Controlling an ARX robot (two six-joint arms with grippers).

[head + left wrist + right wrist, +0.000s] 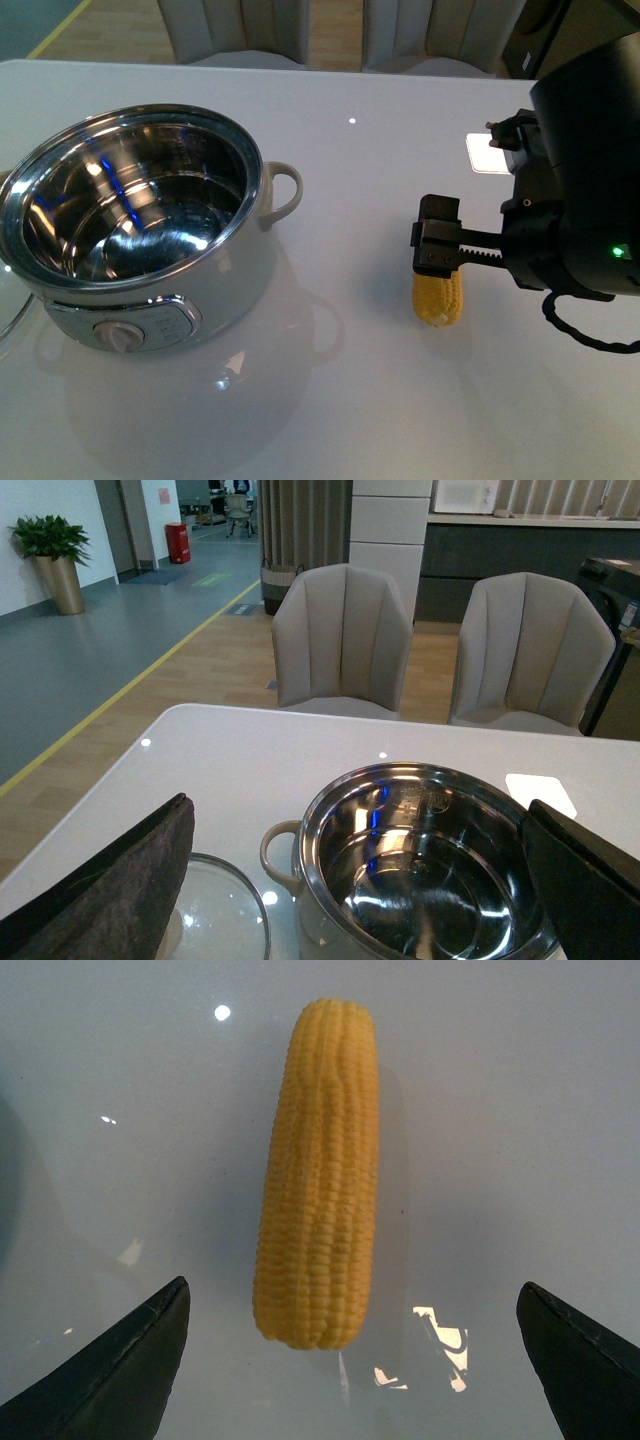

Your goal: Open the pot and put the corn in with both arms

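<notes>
The cream-white pot point(245, 265) stands uncovered on the left of the white table, its steel bowl empty. Its glass lid point(215, 910) lies flat on the table beside it, just showing at the left edge of the front view point(8, 312). The yellow corn point(438, 298) lies on the table to the right. My right gripper point(438, 262) hovers over the corn's far end, open; in the right wrist view the corn point(320, 1170) lies lengthwise between the spread fingers of that gripper point(352, 1290), untouched. My left gripper point(358, 805) is open on the near side of the pot point(420, 772), holding nothing.
The pot's loop handle point(285, 190) points toward the corn. Two grey chairs point(345, 640) point(535, 650) stand past the table's far edge. A bright reflection point(487, 153) lies on the table behind the right arm.
</notes>
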